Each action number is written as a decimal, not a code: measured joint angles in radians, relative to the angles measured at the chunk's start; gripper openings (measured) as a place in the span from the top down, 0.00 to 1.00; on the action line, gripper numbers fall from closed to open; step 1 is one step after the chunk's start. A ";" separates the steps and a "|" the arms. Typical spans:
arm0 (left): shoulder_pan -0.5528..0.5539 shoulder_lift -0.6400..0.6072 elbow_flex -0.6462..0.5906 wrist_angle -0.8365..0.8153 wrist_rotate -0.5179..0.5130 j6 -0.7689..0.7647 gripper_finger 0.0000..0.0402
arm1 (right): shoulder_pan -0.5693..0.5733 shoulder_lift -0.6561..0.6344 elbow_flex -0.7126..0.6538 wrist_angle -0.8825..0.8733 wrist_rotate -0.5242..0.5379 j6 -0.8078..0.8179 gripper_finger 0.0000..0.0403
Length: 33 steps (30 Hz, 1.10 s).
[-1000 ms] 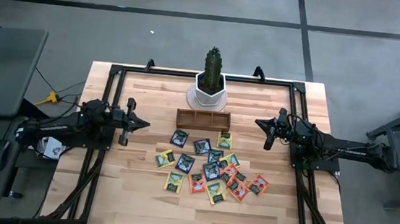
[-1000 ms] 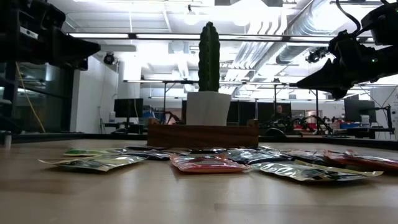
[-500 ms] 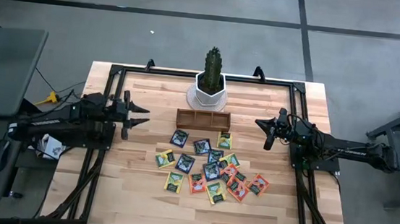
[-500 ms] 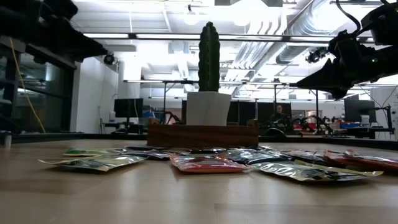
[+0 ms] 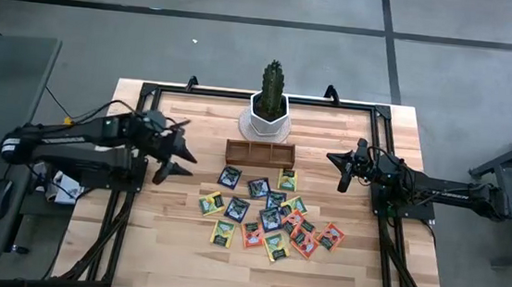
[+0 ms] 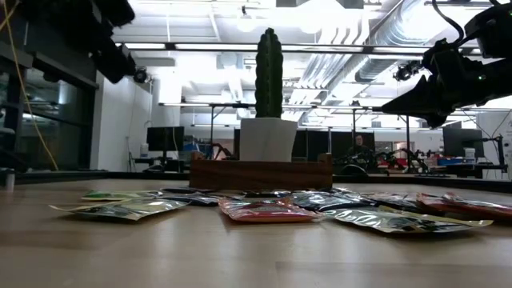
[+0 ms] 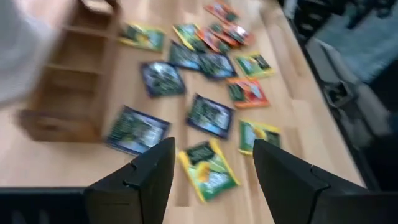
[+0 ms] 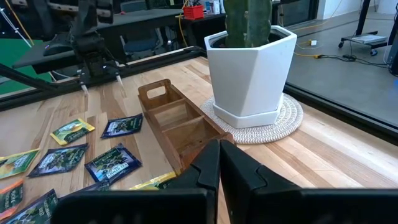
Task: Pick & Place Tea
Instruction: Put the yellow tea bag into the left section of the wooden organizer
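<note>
Tea sachets point(image 5: 267, 213) lie scattered flat on the wooden table point(image 5: 356, 273), centre to lower right of centre in the high view, just below the wooden three-compartment tray point(image 5: 260, 152). Mixed yellow-green, dark blue and orange-red packets, some overlapping in the middle of the pile. None sits in the tray as far as the views show. A cactus in a white pot point(image 5: 268, 107) stands on a woven mat behind the tray.

Left gripper point(image 5: 177, 155) hangs above the table at left of centre, clear of the sachets, jaws spread apart; its wrist view looks down on a yellow-green sachet point(image 7: 208, 169) between the fingers point(image 7: 143, 180). Right gripper point(image 5: 339, 170) waits at the right, level with the tray, fingers pressed together, holding nothing.

Judgement: the sachets look very light, thin and flexible, likely slick foil or paper, and lie flush to the wood, so a pinch could skid. Best hold is probably an outer, non-overlapped sachet such as the blue one point(image 5: 229, 177) nearest the tray, taken across opposite edges or by a lifted corner.
</note>
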 joint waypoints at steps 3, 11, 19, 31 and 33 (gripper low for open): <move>0.000 0.084 0.001 -0.042 0.045 0.001 0.46 | 0.000 0.000 0.000 0.000 0.000 0.000 0.99; 0.000 0.304 0.001 -0.078 0.128 0.048 0.46 | 0.000 0.000 0.000 0.000 0.000 0.000 0.98; 0.000 0.485 0.001 0.083 0.194 0.058 0.46 | 0.000 0.000 0.000 0.000 0.000 0.000 0.98; -0.008 0.686 0.000 0.277 0.139 -0.201 0.46 | 0.000 0.000 0.000 0.001 0.000 0.000 0.98; -0.021 0.698 0.000 0.279 0.097 -0.236 0.46 | 0.000 0.000 0.000 0.000 0.000 0.000 0.98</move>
